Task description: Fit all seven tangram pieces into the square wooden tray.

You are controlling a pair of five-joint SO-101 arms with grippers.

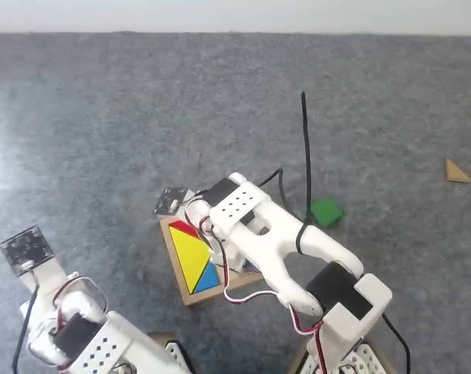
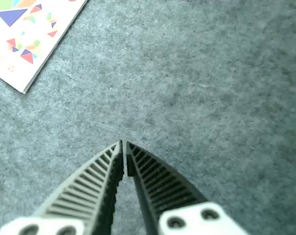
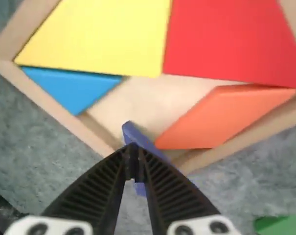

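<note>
Seven tangram pieces can be counted, and one square wooden tray [image 1: 175, 265] lies on the grey bench [image 1: 103, 117] beneath the right arm. Four pieces lie flat inside the tray: one large yellow triangle [image 3: 103, 39], one large red triangle [image 3: 231, 39] edge to edge with it, one smaller light-blue triangle [image 3: 69, 85] in a corner against the yellow one, and one orange four-sided piece [image 3: 226, 115] along the rim below the red. Between the blue and the orange, a patch of bare wood floor shows.

The fifth piece, a small dark-blue one [image 3: 133, 134], stands on edge at the tray's rim next to the orange piece. The right fingers [image 3: 103, 181] are pinched together on it, tips nearly meeting. Its exact shape cannot be made out.

Two pieces lie outside the tray: one green block [image 1: 326, 212] on the bench near the right arm, and one tan triangle [image 1: 455, 171] well apart towards the bench's far side.

The left fingers [image 2: 99, 181] are closed tip to tip with nothing between them, above bare bench. One white printed sheet of tangram figures [image 2: 30, 34] lies near them.
</note>
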